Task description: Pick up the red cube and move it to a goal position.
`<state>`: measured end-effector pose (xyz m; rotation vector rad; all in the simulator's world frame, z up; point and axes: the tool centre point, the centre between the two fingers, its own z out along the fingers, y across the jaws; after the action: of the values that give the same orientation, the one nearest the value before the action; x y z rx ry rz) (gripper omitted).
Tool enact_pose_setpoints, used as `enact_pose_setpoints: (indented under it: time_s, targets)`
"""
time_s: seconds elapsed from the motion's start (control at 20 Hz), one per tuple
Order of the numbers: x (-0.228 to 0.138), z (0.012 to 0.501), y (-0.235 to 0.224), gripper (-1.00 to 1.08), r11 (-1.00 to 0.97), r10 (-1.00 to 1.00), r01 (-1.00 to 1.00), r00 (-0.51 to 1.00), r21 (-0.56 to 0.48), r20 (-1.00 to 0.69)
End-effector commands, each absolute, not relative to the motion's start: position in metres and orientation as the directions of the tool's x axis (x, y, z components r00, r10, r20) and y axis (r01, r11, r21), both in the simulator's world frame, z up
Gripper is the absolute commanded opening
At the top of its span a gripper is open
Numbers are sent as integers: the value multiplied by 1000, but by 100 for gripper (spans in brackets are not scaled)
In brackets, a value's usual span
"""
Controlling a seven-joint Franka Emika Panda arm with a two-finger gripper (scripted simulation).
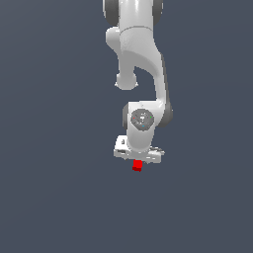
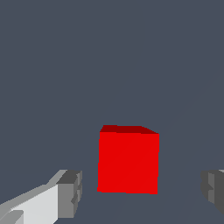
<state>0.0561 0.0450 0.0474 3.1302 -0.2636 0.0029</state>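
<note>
The red cube [image 1: 137, 166] is a tiny bright red block directly under the white hand of my gripper [image 1: 138, 161] in the exterior view. In the wrist view the red cube [image 2: 127, 159] stands between the two grey fingertips [image 2: 70, 193], with a clear gap on each side. My gripper [image 2: 141, 192] is open around the cube without touching it. The exterior view hides the fingers behind the hand and the cube.
A plain dark grey surface [image 1: 54, 188] fills both views. The white arm [image 1: 141, 59] comes down from the top of the exterior view. No other objects show.
</note>
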Motion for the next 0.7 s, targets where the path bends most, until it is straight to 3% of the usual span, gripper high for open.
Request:
enact_pose_setpoints:
  time_s: [0.0,0.55,0.6,0.65]
  targets:
    - [61,36,48,100,-983,-182,-182,983,0,2]
    - [70,20,52,100,-979,-203,-203,979,0,0]
    - [70,20,52,-100,-979,-203,-203,979,0,0]
    - [70,20,52,-100,-979,-203,-203,979,0,0]
